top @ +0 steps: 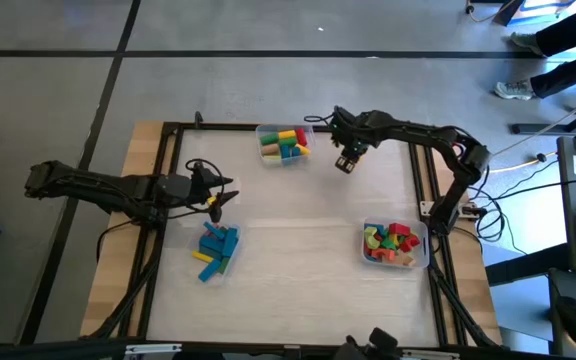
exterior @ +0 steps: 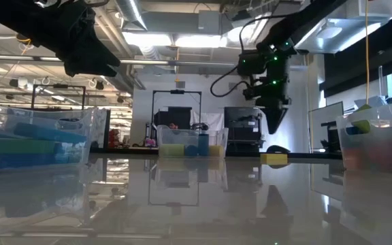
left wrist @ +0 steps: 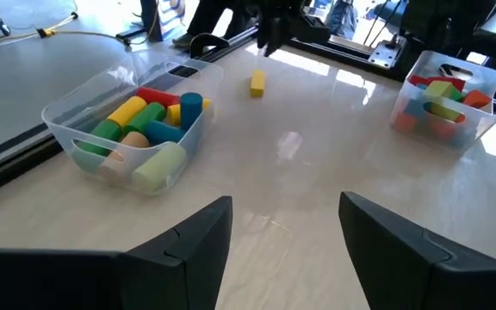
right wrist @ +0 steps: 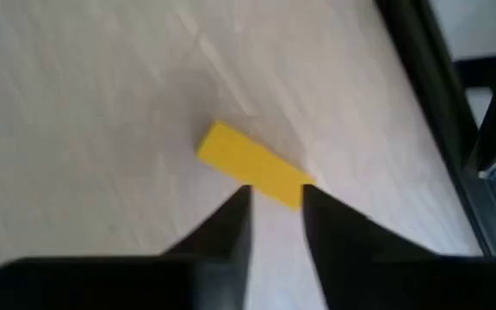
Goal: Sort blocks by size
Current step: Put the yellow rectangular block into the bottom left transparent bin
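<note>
At the upper middle of the high view, the right gripper (right wrist: 274, 196) hangs with fingers slightly parted over a yellow block (right wrist: 252, 164) lying free on the table (top: 308, 210), beside the far bin (top: 284, 130).

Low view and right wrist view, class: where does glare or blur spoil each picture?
Low view: ceiling lights glare, and the glossy table mirrors them, leaving the right gripper a dark silhouette. Right wrist view: the yellow block and the fingers are soft-edged, blurred.
</note>
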